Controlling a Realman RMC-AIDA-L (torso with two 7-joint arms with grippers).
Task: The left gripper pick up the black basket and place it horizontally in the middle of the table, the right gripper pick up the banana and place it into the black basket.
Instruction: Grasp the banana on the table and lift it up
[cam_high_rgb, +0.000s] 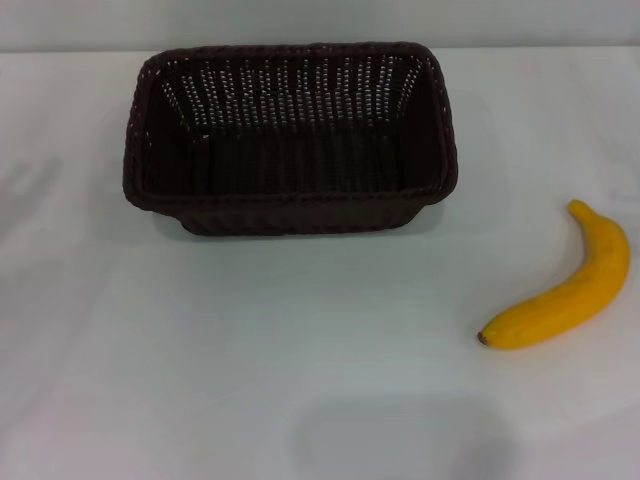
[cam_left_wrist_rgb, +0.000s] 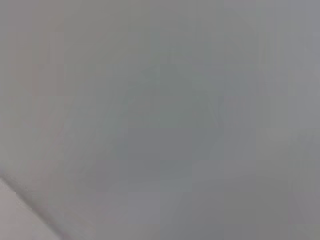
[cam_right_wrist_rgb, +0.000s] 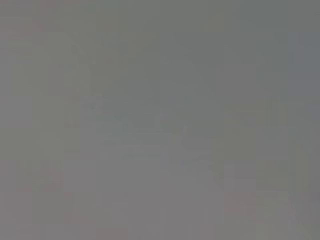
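Dark woven basket (cam_high_rgb: 290, 140) sits on the white table (cam_high_rgb: 200, 350), toward the far side, roughly centred left to right, a bit left of middle. Long axis runs left-right across the head view. Upright, opening up, braided rim all round, perforated sloping walls; light shows through the far wall's weave. Inside looks bare, floor dark. Near rim sags slightly at the right corner.

Banana (cam_high_rgb: 565, 292) lies flat on the table at the right, well apart from the basket, nearer the robot than the basket is. Yellow, curved, one end pointing toward the far right, the other, with a small dark tip, pointing near-left. Not in the basket, not touching it.

Neither gripper shows in the head view; no arm enters from either side. Faint soft shadow on the table at the near centre, another faint one at the far left edge.

Left wrist view: only a plain grey-white surface, blurred, with a paler band cutting one corner. No fingers, no basket visible there.

Right wrist view: uniform grey, nothing to make out. No fingers, no banana visible there.

Claw state: the left gripper's and the right gripper's openings can't be told from any view, and nothing shows either one holding anything. Basket and banana both rest free on the table.
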